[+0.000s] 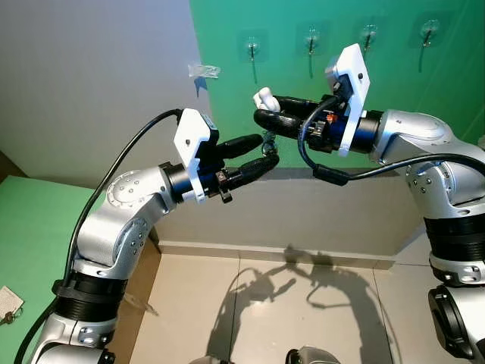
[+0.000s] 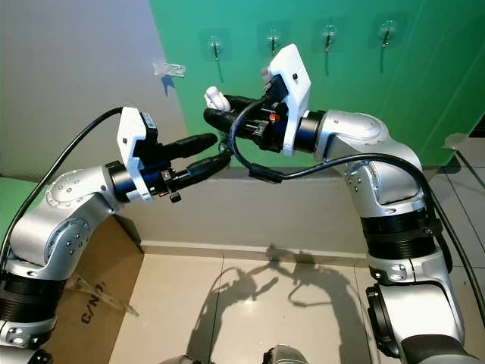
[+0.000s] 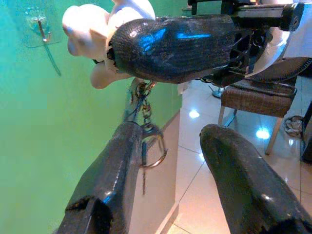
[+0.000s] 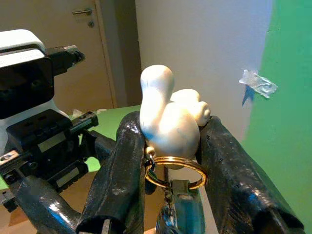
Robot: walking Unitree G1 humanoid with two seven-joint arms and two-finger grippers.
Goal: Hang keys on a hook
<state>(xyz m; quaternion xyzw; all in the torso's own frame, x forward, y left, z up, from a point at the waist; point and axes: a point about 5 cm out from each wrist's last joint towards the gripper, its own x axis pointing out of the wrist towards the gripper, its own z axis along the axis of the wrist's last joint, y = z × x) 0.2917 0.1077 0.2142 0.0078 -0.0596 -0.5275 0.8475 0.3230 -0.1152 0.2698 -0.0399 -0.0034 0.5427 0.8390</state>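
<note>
The keys dangle on a gold ring under a white figurine, pinched by the right claw before the green wall. The left claw, fingers parted, sits just beneath, below the hooks.

A white figurine keychain with gold ring and dangling keys sits upright, below four clear wall hooks.

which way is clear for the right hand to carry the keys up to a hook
Crowded low: the left hand sits right under the right hand and the keys. Bare green wall lies above both, up to the four hooks; gaps between hooks are free.
</note>
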